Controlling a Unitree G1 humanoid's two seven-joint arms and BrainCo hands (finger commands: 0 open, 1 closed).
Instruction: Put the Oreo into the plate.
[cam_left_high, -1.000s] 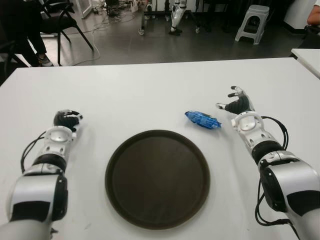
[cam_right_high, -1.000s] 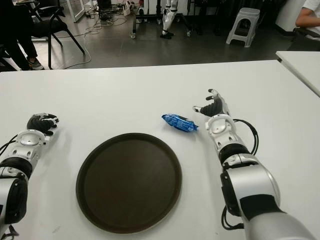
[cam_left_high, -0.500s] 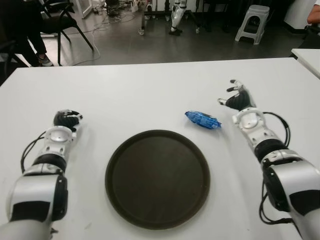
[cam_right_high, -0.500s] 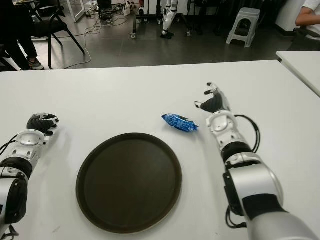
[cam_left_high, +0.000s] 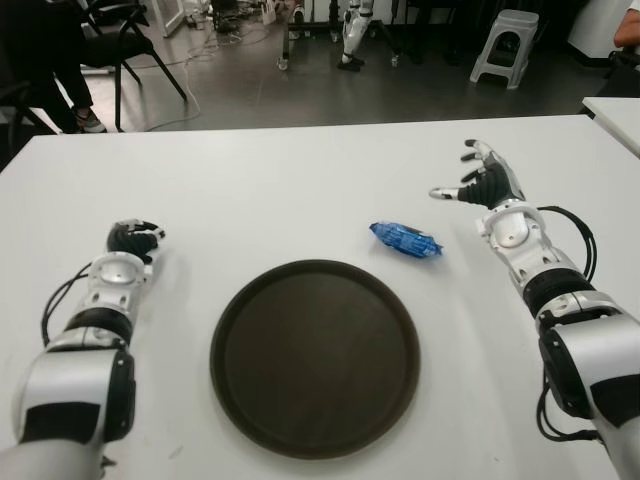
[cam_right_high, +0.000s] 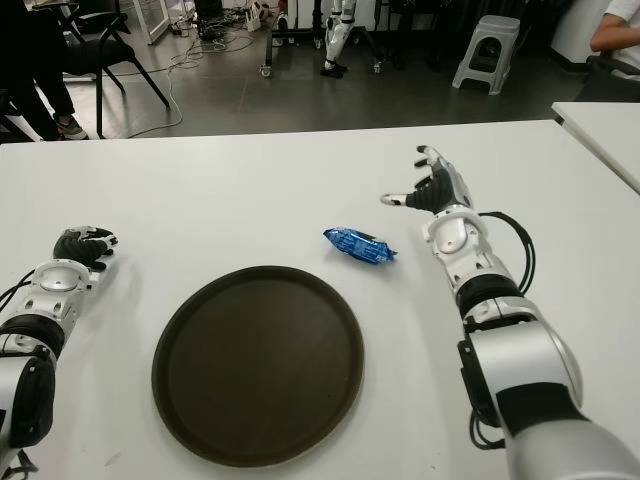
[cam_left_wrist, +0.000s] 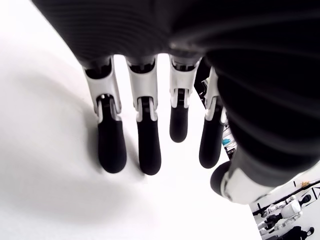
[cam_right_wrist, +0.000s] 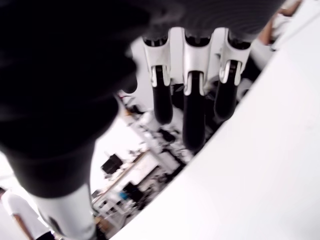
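Blue Oreo pack (cam_left_high: 405, 240) on the white table (cam_left_high: 300, 190), just beyond the dark plate (cam_left_high: 314, 357), right hand (cam_left_high: 487, 185) raised beside it, fingers spread, left hand (cam_left_high: 131, 241) left of plate, fingers relaxed, empty.

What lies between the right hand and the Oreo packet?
Nothing: in both eye views only bare white table separates the open right hand from the Oreo packet.

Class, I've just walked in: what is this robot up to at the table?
The blue Oreo packet lies untouched on the white table, just beyond the empty dark plate. The right hand hovers open to the packet's right, holding nothing. The left hand sits idle left of the plate.
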